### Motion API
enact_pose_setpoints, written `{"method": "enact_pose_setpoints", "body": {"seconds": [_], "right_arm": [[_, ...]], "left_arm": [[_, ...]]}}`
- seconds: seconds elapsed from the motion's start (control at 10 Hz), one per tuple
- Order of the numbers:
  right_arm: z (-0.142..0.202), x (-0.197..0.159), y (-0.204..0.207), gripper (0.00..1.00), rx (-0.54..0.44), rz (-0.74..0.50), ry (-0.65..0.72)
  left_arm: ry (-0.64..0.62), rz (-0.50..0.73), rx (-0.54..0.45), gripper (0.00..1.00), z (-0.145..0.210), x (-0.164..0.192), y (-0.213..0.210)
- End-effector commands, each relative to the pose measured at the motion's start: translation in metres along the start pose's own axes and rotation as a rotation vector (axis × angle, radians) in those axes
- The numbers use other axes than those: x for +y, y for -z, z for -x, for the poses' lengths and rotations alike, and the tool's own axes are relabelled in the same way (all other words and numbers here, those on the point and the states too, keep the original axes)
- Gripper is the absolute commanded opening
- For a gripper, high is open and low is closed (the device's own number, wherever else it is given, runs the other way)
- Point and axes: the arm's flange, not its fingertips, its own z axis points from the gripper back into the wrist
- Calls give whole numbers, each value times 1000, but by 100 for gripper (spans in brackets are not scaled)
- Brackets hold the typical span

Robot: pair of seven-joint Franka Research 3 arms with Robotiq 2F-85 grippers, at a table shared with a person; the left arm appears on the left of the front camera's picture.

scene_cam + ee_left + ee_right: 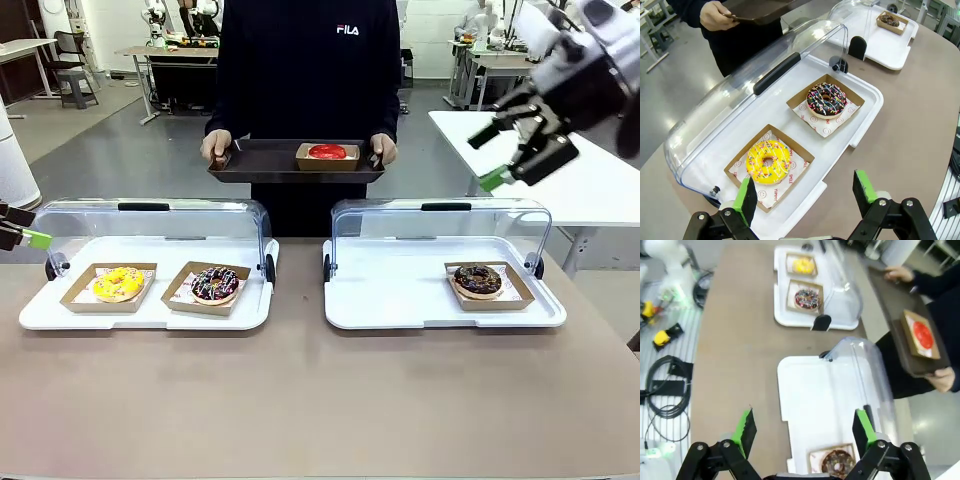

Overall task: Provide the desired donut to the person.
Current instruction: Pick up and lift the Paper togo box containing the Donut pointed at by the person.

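Closest to the lens, the left gripper (805, 194) hangs with its green-padded fingers spread wide and nothing between them, just off the outer end of the left white tray (869, 106). On that tray sit two donuts under a tipped-back clear domed lid (730, 105) with a black handle (776, 74). A yellow donut (768, 161) with coloured sprinkles is at the end nearest that gripper and a chocolate sprinkled donut (826, 99) is toward the other end, each in a shallow brown cardboard boat (799, 165) lined with printed paper. Beside the left white tray, a matching right white tray (390, 290) holds one chocolate-iced donut (478, 279) at its far end. Behind the left white tray, toward the middle, stands the person (300, 70), holding a dark serving tray (260, 160) that carries a red-glazed donut (327, 152) in its own boat. Which donut is wanted cannot be read here, though the red one looks already delivered. The right gripper (490, 158) hovers high, well away from the left white tray and above its neighbour's far end, jaws fully apart and empty. Any of these donuts is likely light, soft and easily dented, with sticky icing that smears. The stiffer cardboard rim therefore looks the safer place to pinch, with the boat kept level.
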Motion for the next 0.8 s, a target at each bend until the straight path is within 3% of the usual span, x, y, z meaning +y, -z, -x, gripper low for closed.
{"method": "enact_pose_setpoints", "body": {"seconds": [0.0, 0.5, 0.7], "right_arm": [[29, -9, -5, 100, -117, 12, 62], [63, -12, -23, 100, -165, 45, 198], [72, -14, -20, 100, -139, 76, 272]], "left_arm": [[15, 8, -17, 100, 4, 2, 1], [15, 8, -17, 100, 4, 2, 1], [15, 8, -17, 100, 4, 2, 1]]}}
